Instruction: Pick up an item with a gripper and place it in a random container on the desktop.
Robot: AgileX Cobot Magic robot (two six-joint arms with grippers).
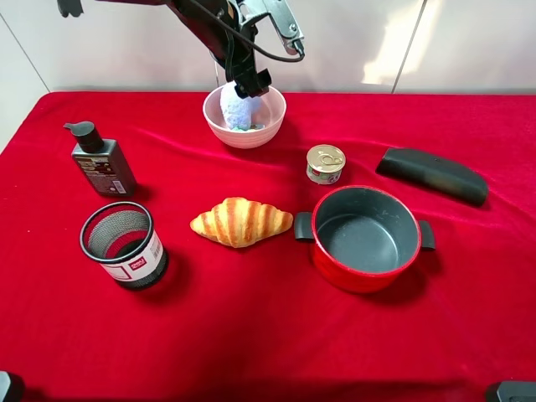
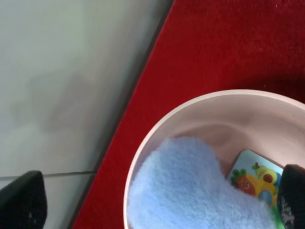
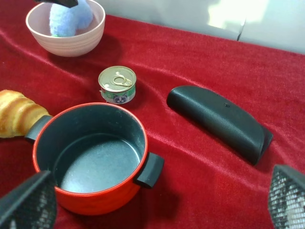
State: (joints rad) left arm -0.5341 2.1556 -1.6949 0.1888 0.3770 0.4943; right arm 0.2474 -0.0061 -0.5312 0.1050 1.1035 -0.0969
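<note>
The pale blue plush toy lies in the pale pink bowl at the back of the red desktop. My left gripper hangs just above it, reaching in from the upper left. In the left wrist view the gripper is open. Its fingertips stand wide apart on either side of the plush, clear of it, and the colourful tag shows in the bowl. My right gripper is open and empty, high over the cloth near the red pot.
A croissant lies mid-table. The red pot stands to its right, with a small tin and a black case behind it. A black mesh cup and a pump bottle stand at the left.
</note>
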